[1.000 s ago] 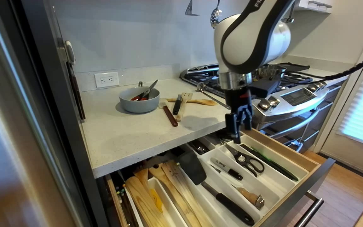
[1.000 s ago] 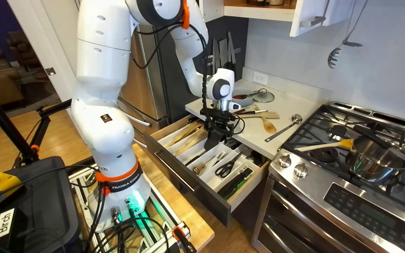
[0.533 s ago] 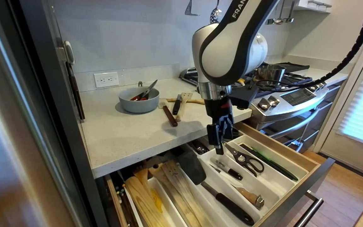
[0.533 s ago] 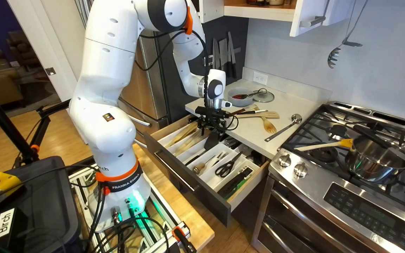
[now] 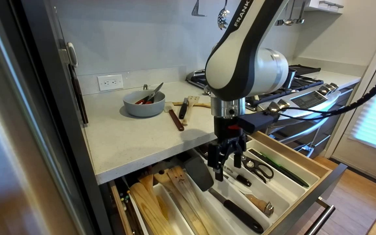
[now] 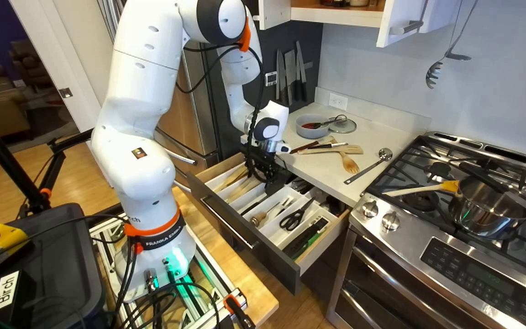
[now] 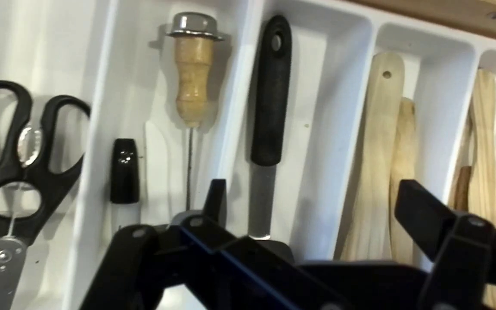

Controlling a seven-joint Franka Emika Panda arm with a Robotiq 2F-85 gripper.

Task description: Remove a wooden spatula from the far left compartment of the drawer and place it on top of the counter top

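Two fingers (image 7: 424, 215) of my black gripper (image 7: 311, 193) stand wide apart, holding nothing. I have them hanging above the wide, shallow drawer (image 5: 292, 155) with light wood sides, just out from the front edge of the smooth, off-white counter top (image 5: 122, 140). My wrist view puts a black-handled utensil (image 7: 269, 129) with a flat metal shank and a pair of pale wooden utensils (image 7: 379, 150) beneath the gap, on either side of a white divider (image 7: 354, 142).

The light-tan wooden spatula (image 5: 148, 209) lies in the long, narrow, white-walled far left compartment (image 5: 174, 212), out from the counter top's front left corner; other wooden pieces (image 5: 146, 182) share that section, and I can't make out every shape.

Up on the counter top, a round grey bowl (image 5: 144, 107) stands toward the back left corner. To its right a brown-handled utensil (image 5: 176, 120) lies among crossed wooden ones (image 5: 191, 104), handle end toward the front edge. In an exterior view, a long steel ladle (image 6: 368, 167) lies near the right edge, beside the steel gas stove (image 6: 400, 242).
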